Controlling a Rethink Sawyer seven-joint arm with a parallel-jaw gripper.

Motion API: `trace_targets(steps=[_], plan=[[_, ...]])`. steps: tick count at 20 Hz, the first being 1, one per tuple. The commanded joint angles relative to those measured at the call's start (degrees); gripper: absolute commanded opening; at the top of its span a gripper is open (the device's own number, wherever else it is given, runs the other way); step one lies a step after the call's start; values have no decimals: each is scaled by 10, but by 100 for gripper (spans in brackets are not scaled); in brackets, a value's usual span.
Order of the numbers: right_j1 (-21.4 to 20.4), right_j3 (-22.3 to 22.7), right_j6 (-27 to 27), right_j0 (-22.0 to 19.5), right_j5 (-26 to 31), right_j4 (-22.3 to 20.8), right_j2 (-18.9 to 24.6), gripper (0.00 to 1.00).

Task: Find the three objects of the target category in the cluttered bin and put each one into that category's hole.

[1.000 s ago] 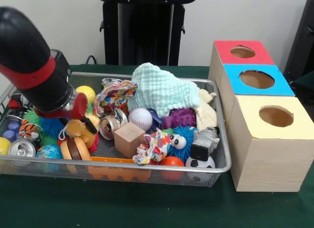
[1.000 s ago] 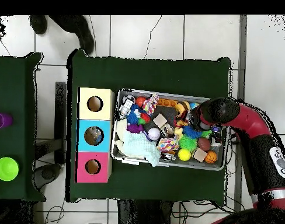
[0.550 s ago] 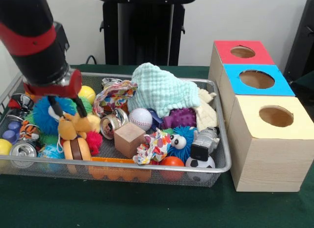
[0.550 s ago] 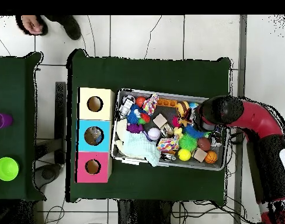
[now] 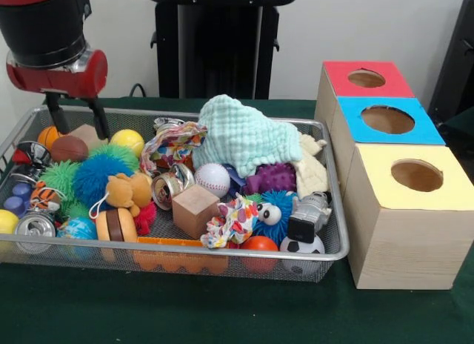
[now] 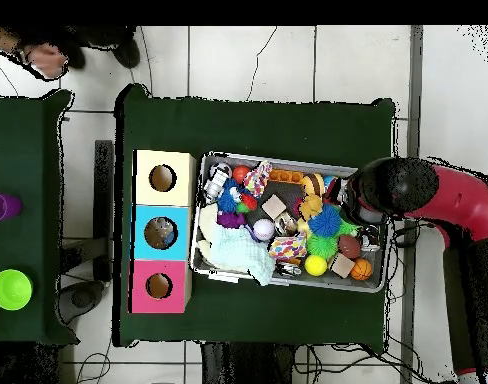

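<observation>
Jaws: the gripper [image 5: 75,116] hung above the left end of the bin in the front view, its two thin black fingers [image 5: 97,116] spread apart and holding nothing.
Farther back: a brown football-shaped ball [image 5: 69,147] and a wooden block [image 5: 87,134] lay behind the tips, not touched.
Nearby contents: a blue spiky ball [image 5: 99,173], a green spiky ball [image 5: 59,177], an orange plush toy [image 5: 126,190] and a crushed can [image 5: 33,225] sat just beside that spot.
Bin: the wire bin [image 5: 335,233] was full and tangled; a pale green cloth [image 5: 244,135] covered part of the middle.
Boxes: the red box [image 5: 366,78], blue box [image 5: 386,119] and yellow box [image 5: 415,174] stood in a row beside the bin on the table [image 5: 222,311].
Target objects: the category could not be told; every candidate seen was in the bin.
Progress: judged early; no delivery was evident, though something seemed to lie inside the blue hole in the overhead view.
Remaining: by that judgement, most or all three placements.
</observation>
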Motion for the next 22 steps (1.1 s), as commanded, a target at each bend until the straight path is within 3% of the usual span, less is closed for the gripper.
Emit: trace_targets(steps=[1, 7, 15, 22], plan=[[31, 36, 56, 7, -43, 9, -29, 100], [49, 36, 42, 10, -96, -13, -40, 100], [113, -5, 28, 32, -153, -60, -74, 100], [226, -90, -12, 39, -195, -73, -74, 100]])
